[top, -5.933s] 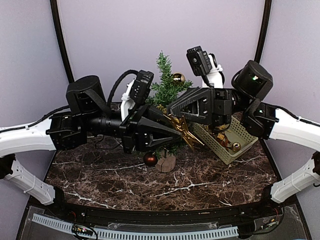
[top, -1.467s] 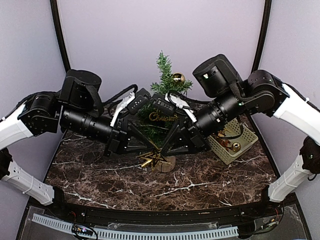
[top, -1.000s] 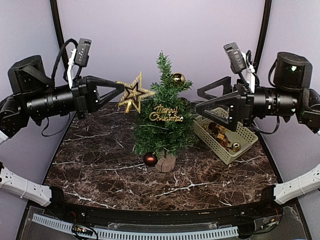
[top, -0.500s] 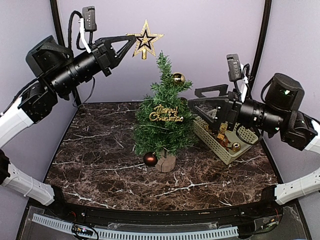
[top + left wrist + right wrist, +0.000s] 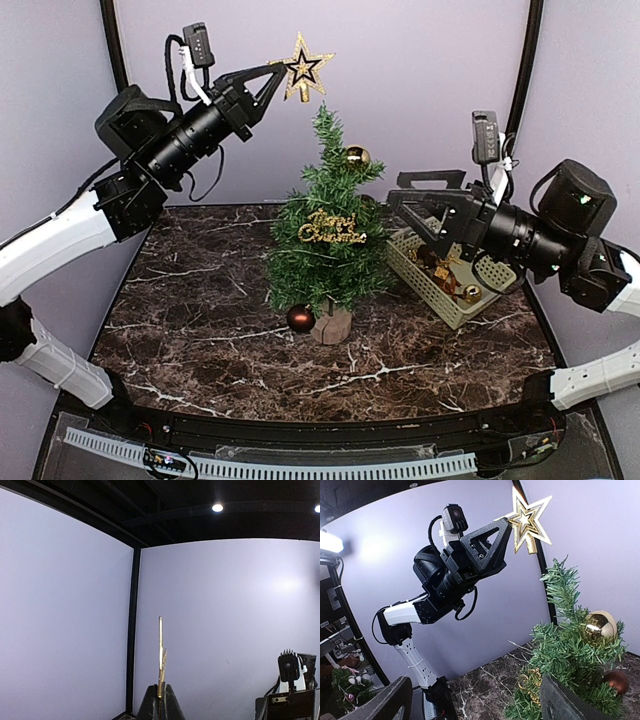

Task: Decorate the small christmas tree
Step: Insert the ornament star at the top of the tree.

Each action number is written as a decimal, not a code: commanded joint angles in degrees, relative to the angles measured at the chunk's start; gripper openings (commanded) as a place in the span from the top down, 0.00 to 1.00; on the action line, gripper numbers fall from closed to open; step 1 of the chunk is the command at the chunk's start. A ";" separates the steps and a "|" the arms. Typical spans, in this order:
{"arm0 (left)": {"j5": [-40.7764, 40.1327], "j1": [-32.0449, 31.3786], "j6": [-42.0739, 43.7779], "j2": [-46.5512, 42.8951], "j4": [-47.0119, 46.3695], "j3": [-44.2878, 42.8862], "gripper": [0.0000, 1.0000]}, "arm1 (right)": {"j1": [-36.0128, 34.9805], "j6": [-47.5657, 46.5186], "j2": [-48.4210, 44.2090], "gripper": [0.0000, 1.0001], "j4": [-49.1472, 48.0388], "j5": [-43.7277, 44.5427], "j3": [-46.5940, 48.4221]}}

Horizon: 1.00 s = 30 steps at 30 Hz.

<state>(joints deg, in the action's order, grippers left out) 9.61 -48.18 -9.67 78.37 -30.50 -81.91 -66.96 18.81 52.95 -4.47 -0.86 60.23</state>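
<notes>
Holding a gold star (image 5: pixel 303 68) just above and a little left of the tip of the small christmas tree (image 5: pixel 330 240), the left gripper (image 5: pixel 281 73) has its jaws pinched tight on one side of the star. The star faces outward and is raised clear of the needles, probably so it can be lowered onto the top sprig. The tree stands upright on its wooden stump and carries a gold ball (image 5: pixel 356 156) near the top and a glittery sign (image 5: pixel 325 228) at mid-height. A brown ball (image 5: pixel 300 318) sits low on its left. To the tree's right, the right gripper (image 5: pixel 400 202) hovers empty with its fingers spread wide, above a basket (image 5: pixel 500 278) of ornaments, perhaps ready to steady the tree. The left wrist view shows the star only edge-on, a thin gold line, and no tree. The right wrist view shows the star's face and the gap between star and treetop.
</notes>
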 commanded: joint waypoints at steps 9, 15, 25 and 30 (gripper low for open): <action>4.72 1.82 -5.03 1.71 -8.94 0.43 1.00 | 0.26 0.84 -0.35 0.11 -4.32 1.92 -0.62; 5.33 2.07 -5.56 2.97 -8.66 0.00 1.00 | 0.33 1.10 -0.83 0.11 -4.75 1.74 -1.04; 6.47 2.57 -6.67 4.87 -9.57 -1.25 1.00 | 0.28 1.07 -1.36 0.11 -4.84 1.73 -1.52; 6.77 2.91 -6.83 5.11 -10.34 -1.64 1.00 | 0.25 1.06 -1.11 0.11 -4.98 1.65 -1.61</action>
<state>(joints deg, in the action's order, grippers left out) 15.38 -45.82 -15.81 83.70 -37.69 -81.60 -66.96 19.44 52.38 -6.48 0.12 59.09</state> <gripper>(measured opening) 0.015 0.892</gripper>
